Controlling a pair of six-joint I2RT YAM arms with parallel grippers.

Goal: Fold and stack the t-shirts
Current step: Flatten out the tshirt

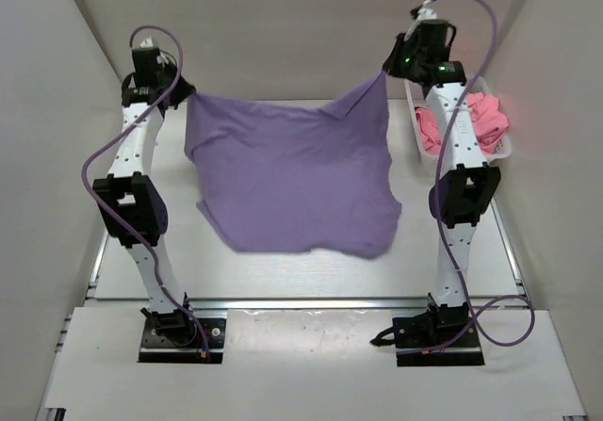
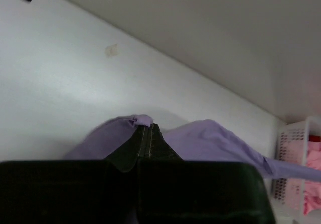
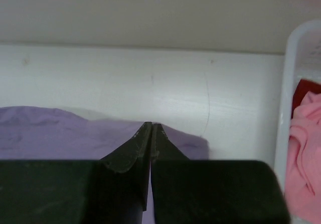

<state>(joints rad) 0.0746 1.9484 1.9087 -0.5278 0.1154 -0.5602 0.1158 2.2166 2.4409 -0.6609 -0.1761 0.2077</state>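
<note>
The lavender t-shirt [image 1: 292, 176] hangs spread between my two arms, its lower edge draped toward the table. My left gripper [image 1: 179, 93] is shut on its upper left corner; in the left wrist view the gripper [image 2: 144, 126] pinches a fold of lavender cloth [image 2: 215, 141]. My right gripper [image 1: 384, 72] is shut on the upper right corner; in the right wrist view the gripper [image 3: 151, 125] is closed with lavender cloth [image 3: 50, 134] beneath it. The pink t-shirt [image 1: 485, 120] lies in the basket, with a bit of the dark red one [image 3: 305, 91] behind it.
The white lattice basket [image 1: 419, 143] stands at the right rear of the table, close to my right arm; it also shows in the left wrist view [image 2: 291, 149]. White walls enclose the table on the left, rear and right.
</note>
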